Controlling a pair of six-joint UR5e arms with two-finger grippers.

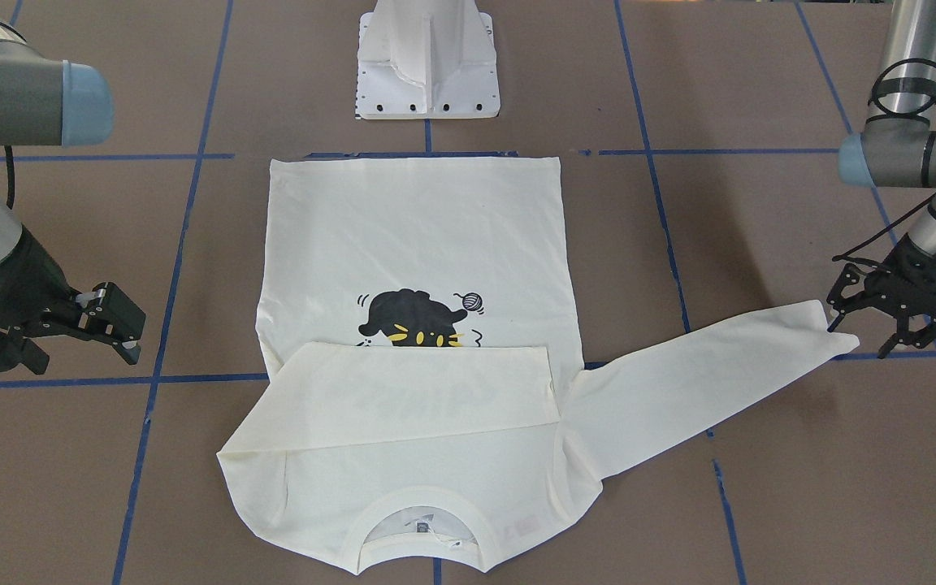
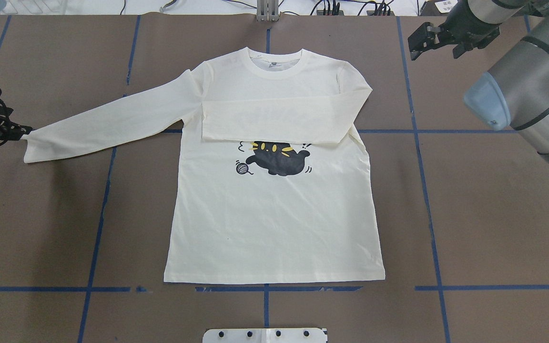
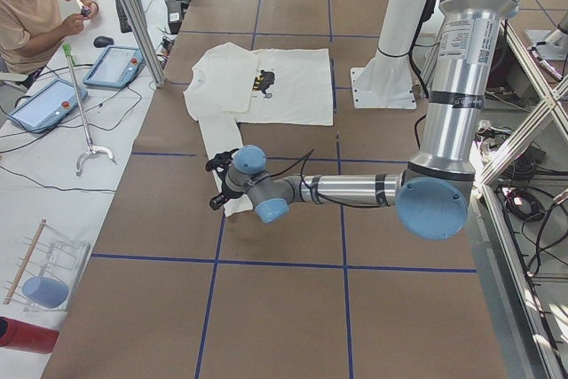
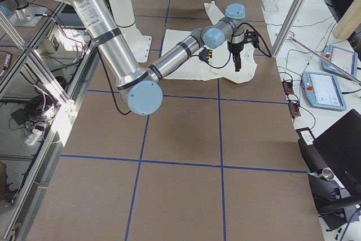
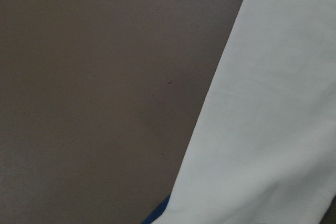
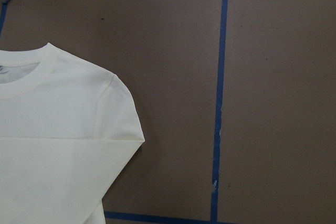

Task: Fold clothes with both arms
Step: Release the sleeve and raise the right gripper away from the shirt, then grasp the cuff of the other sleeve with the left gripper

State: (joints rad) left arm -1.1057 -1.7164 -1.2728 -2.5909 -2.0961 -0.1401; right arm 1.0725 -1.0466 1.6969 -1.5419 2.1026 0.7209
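The cream T-shirt (image 2: 274,219) lies flat, cat print up, with its collar on the side away from the robot. One sleeve (image 2: 274,116) is folded across the chest just above the cat. The other sleeve (image 2: 107,124) stretches out flat toward my left gripper (image 2: 10,128). That gripper (image 1: 858,341) is open, its fingers low at the cuff tip, and the left wrist view shows only sleeve fabric (image 5: 273,119) and table. My right gripper (image 2: 434,50) hangs open above bare table beside the shirt's shoulder (image 6: 63,129), holding nothing.
The brown table carries a grid of blue tape lines (image 2: 427,190). The white pedestal base (image 1: 427,73) stands near the shirt's hem. A person (image 3: 35,6) sits at a side bench with tablets (image 3: 115,64); metal frame posts (image 3: 133,15) line the table's edges.
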